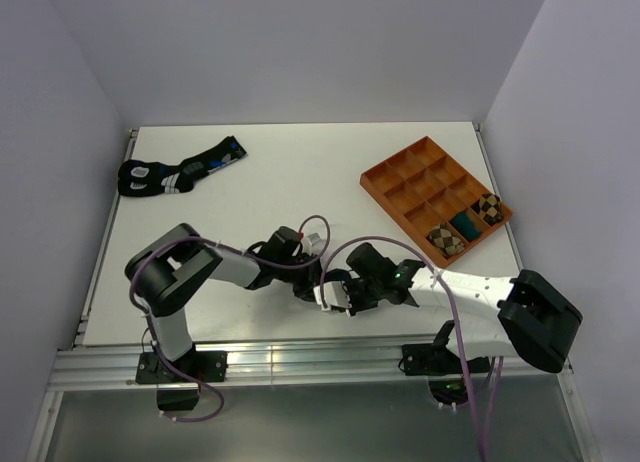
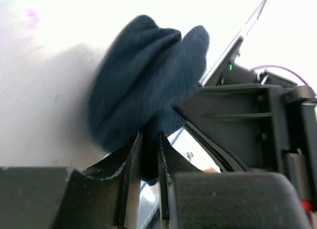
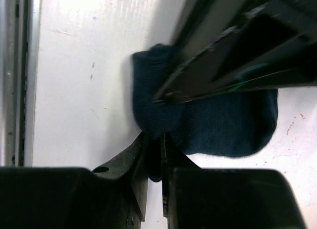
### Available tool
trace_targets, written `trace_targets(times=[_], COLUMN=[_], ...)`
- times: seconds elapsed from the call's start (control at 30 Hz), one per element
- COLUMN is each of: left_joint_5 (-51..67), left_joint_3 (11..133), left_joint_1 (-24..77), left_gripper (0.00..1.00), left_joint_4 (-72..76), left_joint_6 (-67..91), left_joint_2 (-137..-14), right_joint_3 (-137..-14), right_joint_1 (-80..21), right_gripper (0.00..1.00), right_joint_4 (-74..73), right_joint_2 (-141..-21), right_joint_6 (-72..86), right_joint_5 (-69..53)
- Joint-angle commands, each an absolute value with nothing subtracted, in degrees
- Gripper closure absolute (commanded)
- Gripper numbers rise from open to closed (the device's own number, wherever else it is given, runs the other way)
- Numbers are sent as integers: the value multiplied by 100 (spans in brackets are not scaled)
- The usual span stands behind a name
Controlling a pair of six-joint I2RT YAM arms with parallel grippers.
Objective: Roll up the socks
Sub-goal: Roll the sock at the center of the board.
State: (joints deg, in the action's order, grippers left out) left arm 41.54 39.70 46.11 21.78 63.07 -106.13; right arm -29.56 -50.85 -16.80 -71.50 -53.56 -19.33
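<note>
The plain dark navy sock (image 2: 143,80) is bunched between my two grippers just above the white table, low at the table's front centre. My left gripper (image 2: 148,154) is shut on one fold of it. My right gripper (image 3: 154,149) is shut on another fold of the same sock (image 3: 223,125). In the top view the left gripper (image 1: 312,285) and the right gripper (image 1: 340,297) meet tip to tip and hide the sock. No loose tan argyle sock is in view.
A wooden compartment tray (image 1: 400,177) sits at the right, with two rolled argyle bundles (image 1: 445,240) and a teal one (image 1: 465,224) in its near cells. Black socks with blue and white markings (image 1: 175,172) lie at the far left. The table's front rail (image 1: 300,357) is close.
</note>
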Motion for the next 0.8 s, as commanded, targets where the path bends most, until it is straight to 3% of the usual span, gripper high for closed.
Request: trace_targets(times=[0.0, 0.4, 0.53, 0.77], left_joint_5=[2849, 801, -278, -1141], left_joint_3=[3692, 2110, 2022, 1819], left_joint_1=[4570, 4895, 5501, 6406], left_gripper=[78, 76, 76, 74], left_joint_4=[2363, 3585, 3427, 3998], left_joint_6=[6187, 6390, 5636, 4221], left_joint_2=[-9915, -8122, -7665, -7348], right_joint_3=[-3155, -4393, -4938, -6099], right_joint_1=[-5054, -4000, -3762, -3490], right_gripper=[93, 92, 93, 93], right_joint_4=[-2389, -4120, -4771, -6450], right_joint_2=[-7225, -8375, -9139, -10686], right_joint_6=[-5186, -5625, -5748, -6486], right_joint_5=[-2302, -3831, -3946, -4552])
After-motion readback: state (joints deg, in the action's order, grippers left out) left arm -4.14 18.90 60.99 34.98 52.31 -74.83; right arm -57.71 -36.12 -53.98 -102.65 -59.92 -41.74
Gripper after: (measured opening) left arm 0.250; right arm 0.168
